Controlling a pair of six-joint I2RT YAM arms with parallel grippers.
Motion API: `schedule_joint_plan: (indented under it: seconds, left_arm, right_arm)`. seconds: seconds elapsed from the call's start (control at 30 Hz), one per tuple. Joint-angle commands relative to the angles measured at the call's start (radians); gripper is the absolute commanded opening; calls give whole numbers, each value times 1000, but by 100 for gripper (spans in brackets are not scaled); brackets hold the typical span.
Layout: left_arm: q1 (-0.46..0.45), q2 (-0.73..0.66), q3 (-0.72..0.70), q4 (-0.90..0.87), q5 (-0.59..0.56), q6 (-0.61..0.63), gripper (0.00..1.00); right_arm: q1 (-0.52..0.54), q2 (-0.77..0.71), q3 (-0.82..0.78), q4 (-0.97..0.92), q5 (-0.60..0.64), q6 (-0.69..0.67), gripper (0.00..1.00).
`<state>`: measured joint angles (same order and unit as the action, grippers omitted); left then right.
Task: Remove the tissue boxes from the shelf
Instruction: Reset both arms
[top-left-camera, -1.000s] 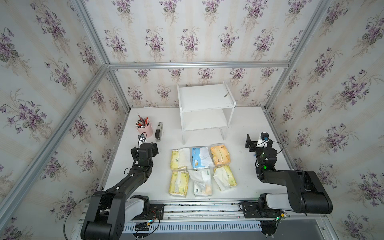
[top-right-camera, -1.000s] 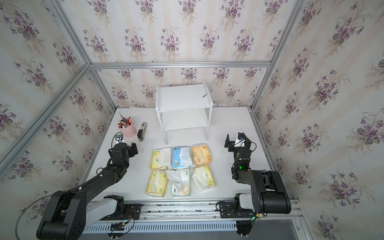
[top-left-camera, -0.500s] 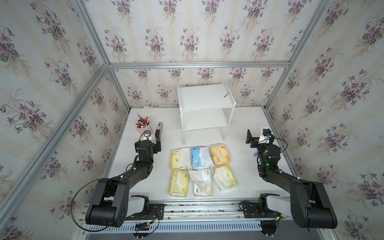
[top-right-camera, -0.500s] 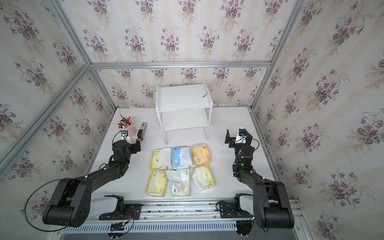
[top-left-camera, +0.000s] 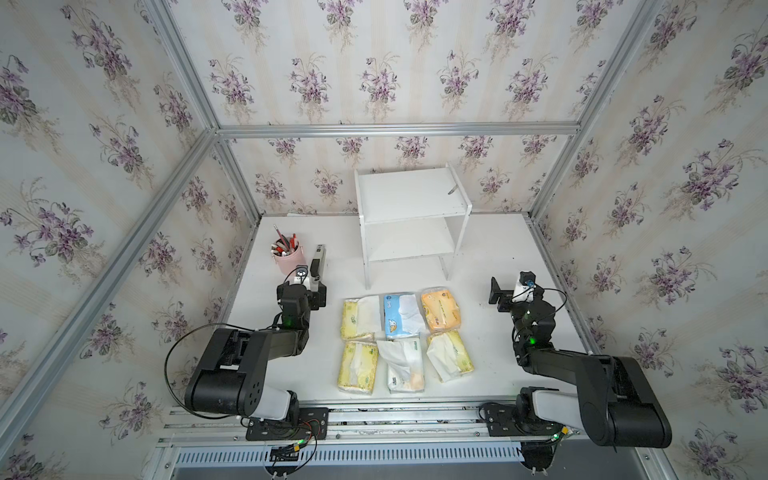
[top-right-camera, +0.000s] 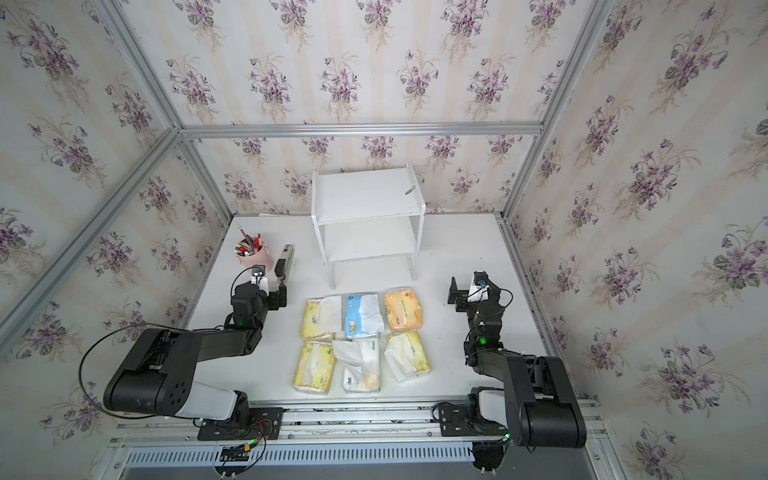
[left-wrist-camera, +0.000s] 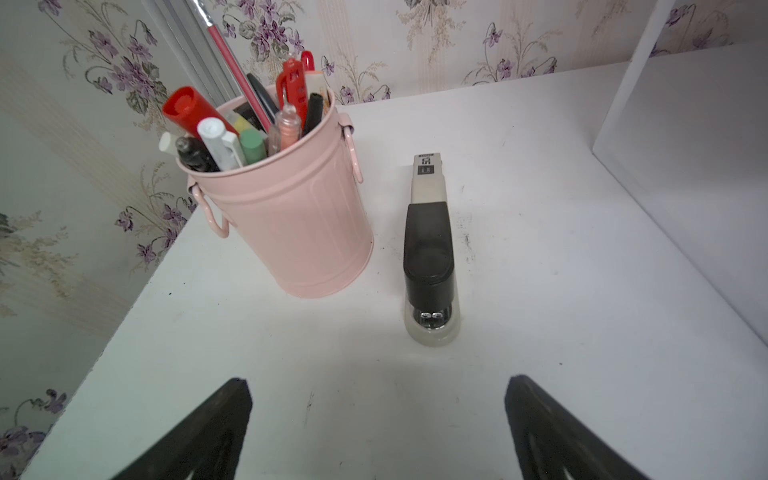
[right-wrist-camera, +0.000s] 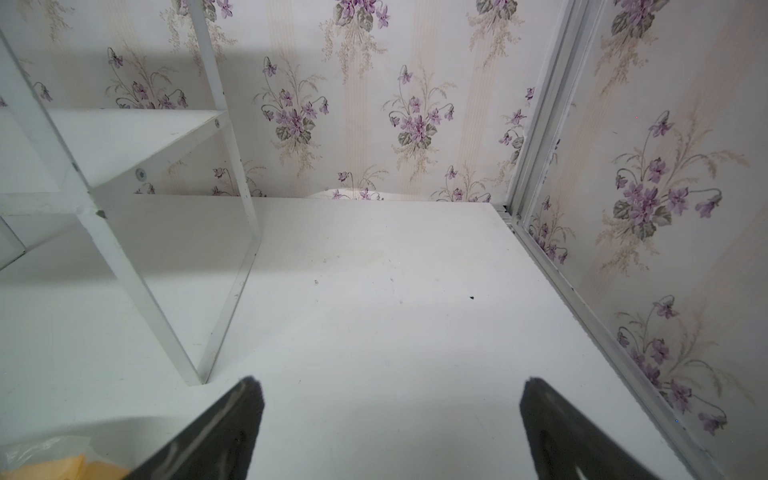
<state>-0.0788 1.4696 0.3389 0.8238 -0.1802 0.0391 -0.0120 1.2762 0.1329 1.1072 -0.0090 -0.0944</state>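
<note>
We find the small white two-tier shelf (top-left-camera: 409, 197) bare; six soft plastic-wrapped tissue packs (top-left-camera: 399, 316) lie nearer, between our left hand (left-wrist-camera: 378, 386) and right hand (right-wrist-camera: 390, 386), both spread apart and empty.

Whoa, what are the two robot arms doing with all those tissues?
Nothing is held right now. The left gripper and the right gripper are both open and empty. The white shelf has no packs on it; all six tissue packs lie in two rows on the table in front of it. The left gripper points toward a pink pen cup and a stapler.
</note>
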Motion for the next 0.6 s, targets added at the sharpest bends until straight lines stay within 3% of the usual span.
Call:
schedule_joint_plan:
  seconds: [0.0, 0.1, 0.3, 0.5, 0.57]
  left_arm:
    - [2, 18, 52, -24, -34, -4, 99]
    - [23, 27, 96, -102, -18, -28, 99]
    - [25, 28, 97, -103, -18, -31, 99]
    - [25, 29, 96, -103, -18, -31, 99]
    - [25, 28, 97, -103, -19, -31, 99]
  right_arm:
    - [0, -15, -7, 34, -15, 0, 100]
    - [1, -30, -11, 21, -44, 61, 100]
    - [1, 26, -62, 217, -84, 97, 100]
    - [1, 310, -96, 601, -107, 105, 100]
    - [1, 224, -34, 342, -44, 130, 100]
